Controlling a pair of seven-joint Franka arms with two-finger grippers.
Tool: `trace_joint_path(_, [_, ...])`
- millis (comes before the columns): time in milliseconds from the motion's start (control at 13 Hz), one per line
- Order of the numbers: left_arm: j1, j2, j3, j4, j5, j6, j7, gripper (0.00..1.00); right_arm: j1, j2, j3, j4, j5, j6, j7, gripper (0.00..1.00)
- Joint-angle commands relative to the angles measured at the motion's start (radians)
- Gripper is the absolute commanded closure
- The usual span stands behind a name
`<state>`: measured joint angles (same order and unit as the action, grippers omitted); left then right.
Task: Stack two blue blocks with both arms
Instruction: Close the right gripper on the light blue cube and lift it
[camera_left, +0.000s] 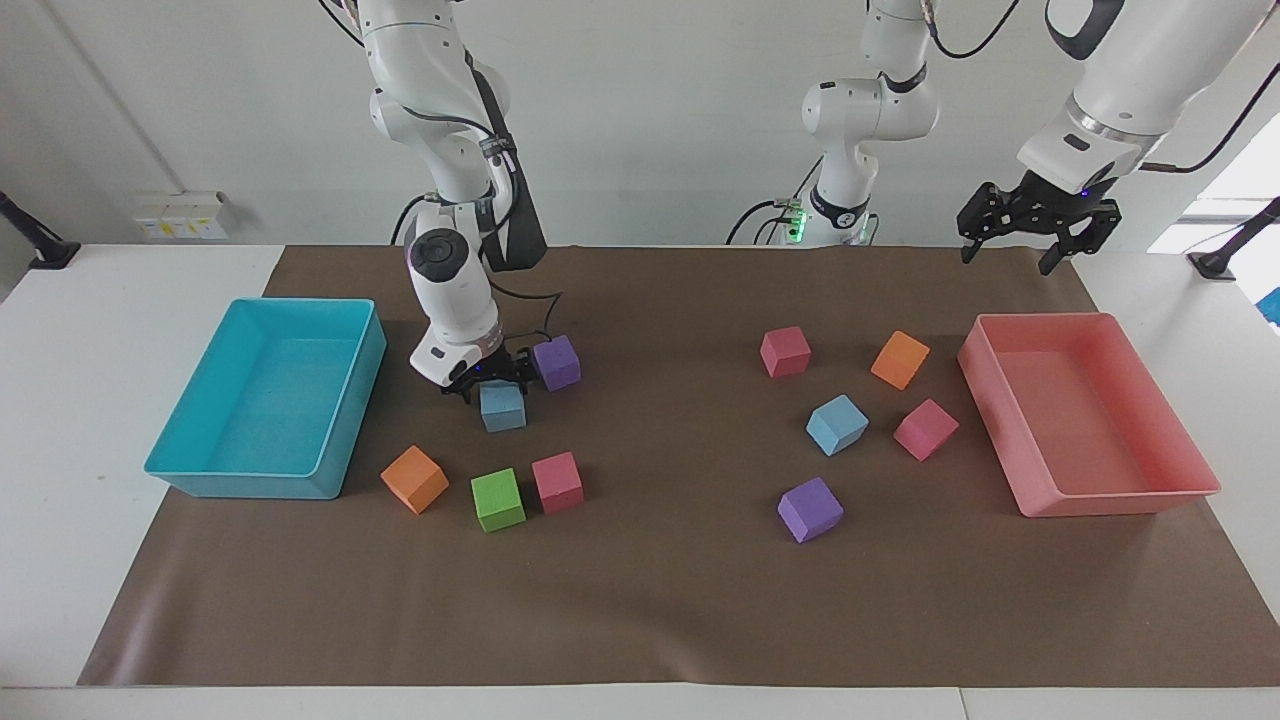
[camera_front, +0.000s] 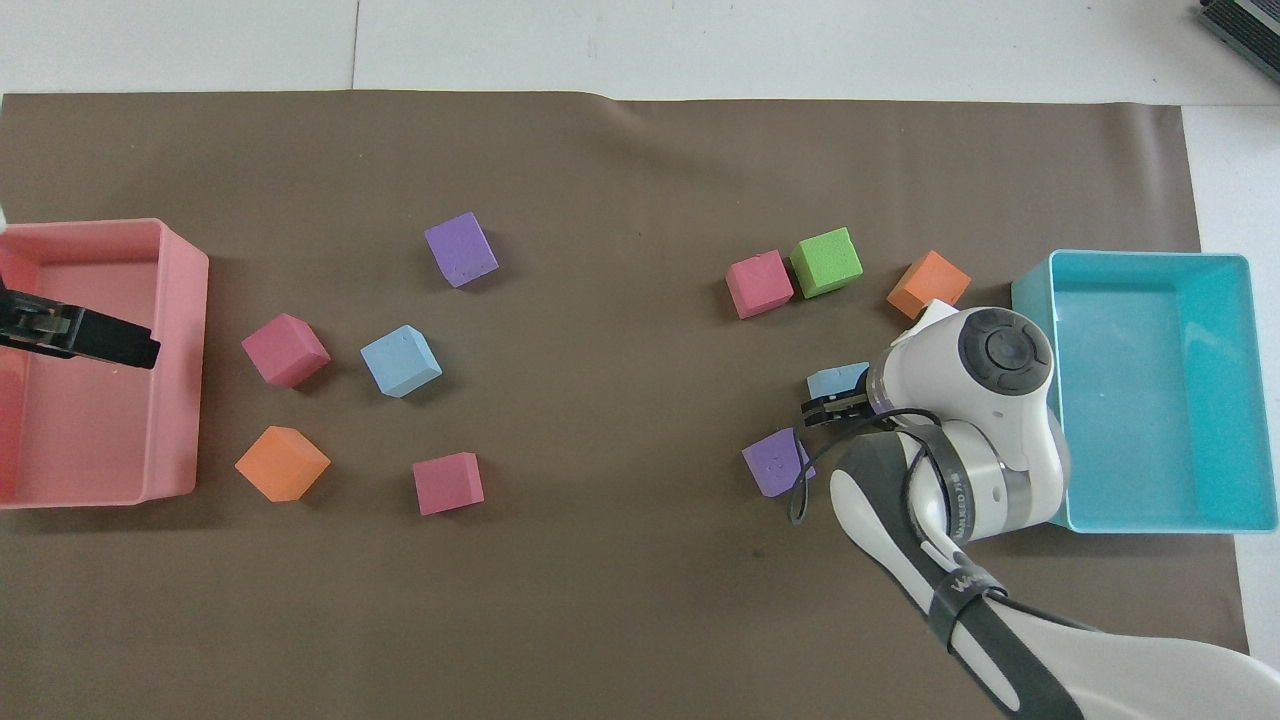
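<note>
light: bright, even | shadows: soft, short (under cubes) | glare: perhaps window | focus: sharp

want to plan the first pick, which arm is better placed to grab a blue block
Right: its tool is open, right down at the blue block by the cyan tray. The left tool waits over the pink tray.

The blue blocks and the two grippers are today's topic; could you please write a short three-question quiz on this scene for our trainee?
1. True or false: the two blue blocks are already stacked.
2. Which gripper is down at a blue block? A) left B) right
3. Fill in: the left gripper hangs over the ___ tray.

Key:
1. False. One blue block lies beside the purple block; the other blue block lies apart, toward the left arm's end.
2. B. The right gripper is open at that first block.
3. Pink. The left gripper, open, is over the pink tray.
</note>
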<state>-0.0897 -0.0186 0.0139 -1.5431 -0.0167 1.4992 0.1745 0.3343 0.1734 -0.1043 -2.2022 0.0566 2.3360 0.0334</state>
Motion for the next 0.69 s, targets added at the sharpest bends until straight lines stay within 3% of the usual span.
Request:
trace_joint_path(0, [-0.021, -0.027, 0.011, -0.032, 0.012, 0.015, -0.012, 0.00, 0.002, 0.015, 0.005, -0.010, 0.012, 0.046, 0.020, 0.00])
trace_joint_path(77, [-0.019, -0.027, 0.011, -0.032, 0.012, 0.015, -0.012, 0.00, 0.005, 0.018, 0.005, -0.010, 0.012, 0.048, 0.020, 0.00])
trace_joint_path(153, [-0.019, -0.027, 0.011, -0.032, 0.012, 0.016, -0.012, 0.00, 0.005, 0.018, 0.005, -0.011, 0.012, 0.046, 0.014, 0.17])
trace_joint_path(307, [-0.019, -0.027, 0.011, -0.032, 0.012, 0.018, -0.010, 0.00, 0.005, 0.020, 0.005, -0.007, 0.011, 0.043, 0.011, 0.91])
trace_joint_path(383, [-0.019, -0.027, 0.011, -0.032, 0.012, 0.018, -0.010, 0.00, 0.005, 0.021, 0.005, -0.002, 0.011, 0.040, 0.010, 1.00])
trace_joint_path(613, [-0.019, -0.027, 0.011, -0.032, 0.012, 0.018, -0.010, 0.00, 0.005, 0.029, 0.005, 0.021, 0.011, 0.029, 0.008, 1.00])
